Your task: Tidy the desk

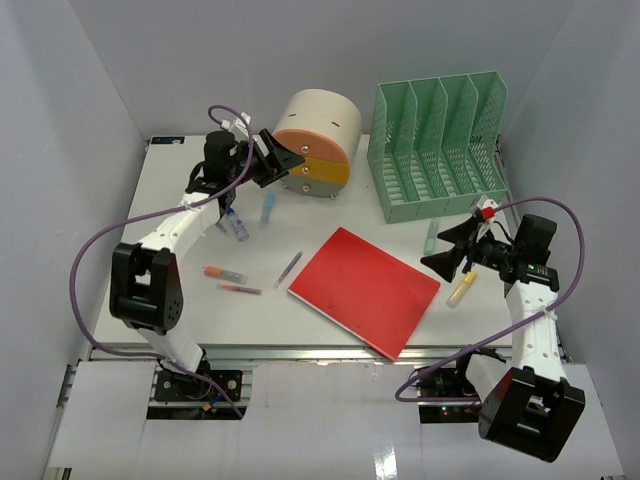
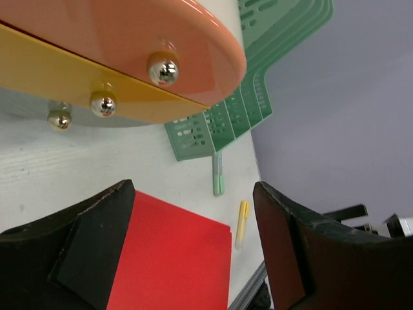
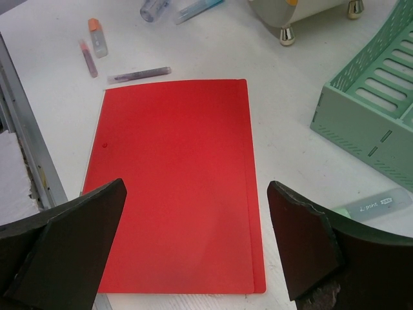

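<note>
The white desk holds a red folder, a green file rack and a round drawer unit with orange and yellow drawers. My left gripper is open and empty, right in front of the drawer fronts; its wrist view shows the orange drawer and its metal knob just ahead of the open gripper. My right gripper is open and empty, just off the folder's right corner. In the right wrist view the folder lies below the gripper.
Loose pens lie on the desk: two blue markers, an orange-capped one, a red pen, a purple pen, a green highlighter and a yellow highlighter. A metal rail runs along the front edge.
</note>
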You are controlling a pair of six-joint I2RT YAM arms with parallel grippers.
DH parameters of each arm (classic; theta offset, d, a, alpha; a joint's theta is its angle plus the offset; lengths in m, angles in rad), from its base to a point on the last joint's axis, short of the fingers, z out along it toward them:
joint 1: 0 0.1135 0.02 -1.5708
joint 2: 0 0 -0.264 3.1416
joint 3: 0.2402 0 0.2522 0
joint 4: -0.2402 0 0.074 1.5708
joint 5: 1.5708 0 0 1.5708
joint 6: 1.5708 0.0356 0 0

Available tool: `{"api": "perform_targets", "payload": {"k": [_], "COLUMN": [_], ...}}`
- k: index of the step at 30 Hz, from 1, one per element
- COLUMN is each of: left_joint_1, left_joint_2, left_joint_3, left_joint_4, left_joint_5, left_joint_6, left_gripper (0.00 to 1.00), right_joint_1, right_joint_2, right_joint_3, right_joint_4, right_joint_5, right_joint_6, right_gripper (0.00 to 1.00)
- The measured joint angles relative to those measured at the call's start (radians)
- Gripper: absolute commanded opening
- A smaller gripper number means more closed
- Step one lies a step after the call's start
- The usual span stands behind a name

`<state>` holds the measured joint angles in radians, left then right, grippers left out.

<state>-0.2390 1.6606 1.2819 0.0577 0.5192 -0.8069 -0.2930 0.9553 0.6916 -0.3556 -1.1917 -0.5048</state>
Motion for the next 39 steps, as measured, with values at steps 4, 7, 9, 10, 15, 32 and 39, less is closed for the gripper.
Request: {"api": "perform_targets", "payload": {"k": [4, 7, 9, 10, 15, 32, 39], "left_joint_1": [-0.025, -0.036, -0.039, -0.039, -0.038, -0.038, -0.038], "left_joint_2": [0.117, 0.188, 0.222, 0.235, 0.261, 0.321, 0.317], "left_joint_3": [0.082, 0.143, 0.177, 0.191, 0.247, 0.356, 0.348], "left_joint_4": [-0.01, -0.023, -0.03, -0.035, -0.046, -0.081, -0.077], "left_joint_5": [-0.042, -0.064, -0.08, -0.088, -0.116, -0.133, -0.129], "left_joint_6": [-0.051, -0.086, -0.104, -0.112, -0.126, -0.137, -0.132], "left_gripper": [0.66, 0.59, 0.57, 0.57, 0.55, 0.31, 0.17], "right_joint_1": [-0.009, -0.013, -0.015, -0.015, -0.017, -0.031, -0.034], "right_joint_2": [-0.006, -0.006, -0.006, -0.006, -0.006, -0.006, -0.006], "right_joint_3": [-0.002, -0.002, -0.002, -0.002, -0.002, -0.002, -0.002], "right_joint_4": [0.004, 0.008, 0.01, 0.011, 0.014, 0.014, 0.014], "right_joint_5": [-0.006, -0.009, -0.009, -0.009, -0.009, -0.011, -0.015], "right_joint_6": [0.0, 0.0, 0.0, 0.0, 0.0, 0.001, 0.001], "right_gripper": [0.99, 0.99, 0.99, 0.99, 0.99, 1.0, 1.0]}}
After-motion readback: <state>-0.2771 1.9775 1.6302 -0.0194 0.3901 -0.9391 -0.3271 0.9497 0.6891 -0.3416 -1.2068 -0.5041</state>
